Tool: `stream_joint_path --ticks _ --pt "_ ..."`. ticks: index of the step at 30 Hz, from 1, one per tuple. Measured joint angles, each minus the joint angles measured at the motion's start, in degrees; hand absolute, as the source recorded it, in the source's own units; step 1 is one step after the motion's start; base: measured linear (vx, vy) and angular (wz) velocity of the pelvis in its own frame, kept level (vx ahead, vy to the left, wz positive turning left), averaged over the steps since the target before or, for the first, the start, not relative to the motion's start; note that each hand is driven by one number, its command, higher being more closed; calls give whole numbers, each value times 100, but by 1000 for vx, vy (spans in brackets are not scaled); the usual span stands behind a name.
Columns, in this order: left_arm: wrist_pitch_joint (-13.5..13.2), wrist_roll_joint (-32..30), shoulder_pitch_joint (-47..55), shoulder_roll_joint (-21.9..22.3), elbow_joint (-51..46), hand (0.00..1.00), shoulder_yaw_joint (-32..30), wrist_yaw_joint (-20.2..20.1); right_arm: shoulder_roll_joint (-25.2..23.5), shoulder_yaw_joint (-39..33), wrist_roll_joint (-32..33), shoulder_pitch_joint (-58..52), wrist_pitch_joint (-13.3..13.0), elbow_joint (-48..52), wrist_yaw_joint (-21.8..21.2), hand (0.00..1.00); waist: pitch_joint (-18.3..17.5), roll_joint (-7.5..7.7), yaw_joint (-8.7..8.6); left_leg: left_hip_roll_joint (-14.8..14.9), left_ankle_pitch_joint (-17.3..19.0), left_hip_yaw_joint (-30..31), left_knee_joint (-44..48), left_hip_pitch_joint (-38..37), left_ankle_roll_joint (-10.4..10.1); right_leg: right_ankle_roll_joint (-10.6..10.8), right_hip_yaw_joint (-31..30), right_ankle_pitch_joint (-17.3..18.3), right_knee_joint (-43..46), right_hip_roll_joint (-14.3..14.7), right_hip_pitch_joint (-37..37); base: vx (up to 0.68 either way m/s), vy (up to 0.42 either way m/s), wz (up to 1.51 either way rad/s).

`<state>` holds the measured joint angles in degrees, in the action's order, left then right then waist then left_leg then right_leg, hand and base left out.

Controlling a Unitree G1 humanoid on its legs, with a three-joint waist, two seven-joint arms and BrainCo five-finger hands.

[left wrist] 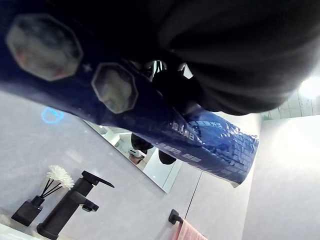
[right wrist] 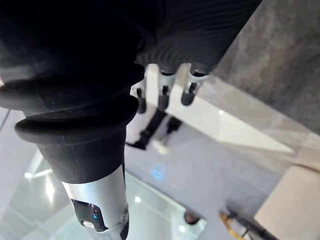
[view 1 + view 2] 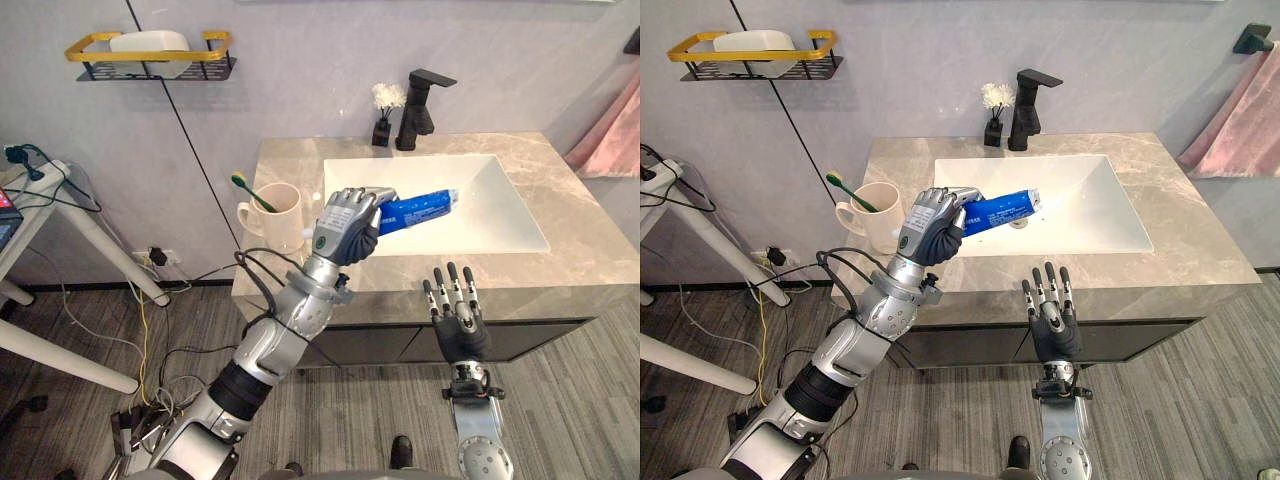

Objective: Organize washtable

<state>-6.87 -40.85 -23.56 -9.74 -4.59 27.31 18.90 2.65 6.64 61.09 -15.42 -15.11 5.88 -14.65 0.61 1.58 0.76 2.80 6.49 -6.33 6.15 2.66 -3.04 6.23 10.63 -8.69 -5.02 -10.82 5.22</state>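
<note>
Grey marble bench (image 3: 560,190) with a white sink (image 3: 500,215) set in it. A pink towel (image 3: 610,140) hangs off to the right and a black-and-yellow wall shelf (image 3: 150,60) sits up left. A black faucet (image 3: 418,110) stands at the sink's back rim. A cream mug (image 3: 280,215) stands on the bench left of the sink.

The left hand (image 3: 345,228) is raised above the bench between mug and sink, with its fingers curled round one end of a blue toothpaste tube (image 3: 420,209). The tube lies roughly level, and its free flat end points out over the sink. The white cap end pokes out of the hand on the mug side. The right hand (image 3: 458,320) hangs low in front of the bench's front edge, fingers straight, holding nothing.

A green toothbrush (image 3: 252,192) leans in the mug. A small reed diffuser (image 3: 384,115) stands just beside the faucet.

Handling, judged:
- The tube is light and not fragile.
- Its walls are soft, so they dent and may ooze under a hard squeeze.
- Its glossy skin is probably slick.
- The best hold is near the stiffer cap shoulder, with a moderate grip.
- The mug could tip if bumped.
</note>
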Motion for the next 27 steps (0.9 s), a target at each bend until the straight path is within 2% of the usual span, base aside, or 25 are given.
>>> stream_joint_path --ticks 4,11,18,27 --pt "-18 44 0 6 0 100 2 -1 9 52 -336 288 -11 3 94 0 -30 28 1 1 -27 15 -26 -13 -5 0 14 0 4 3 -8 -16 -13 1" --pt "-33 45 0 33 1 100 6 -3 17 440 -339 554 -11 495 86 0 -71 82 5 1 -30 68 -29 -50 -6 0 35 0 -8 2 -86 -12 -8 4" --pt "-28 88 -15 38 118 100 51 -9 42 790 -323 719 -7 1085 84 0 -154 203 -1 1 -30 69 -23 -52 -6 0 34 0 -7 2 -91 0 0 0" --pt "-19 122 -269 34 457 100 80 -5 249 958 -206 852 47 1205 79 0 -161 214 -1 3 -28 48 -7 -55 -7 0 28 0 -1 3 -84 -4 -2 0"
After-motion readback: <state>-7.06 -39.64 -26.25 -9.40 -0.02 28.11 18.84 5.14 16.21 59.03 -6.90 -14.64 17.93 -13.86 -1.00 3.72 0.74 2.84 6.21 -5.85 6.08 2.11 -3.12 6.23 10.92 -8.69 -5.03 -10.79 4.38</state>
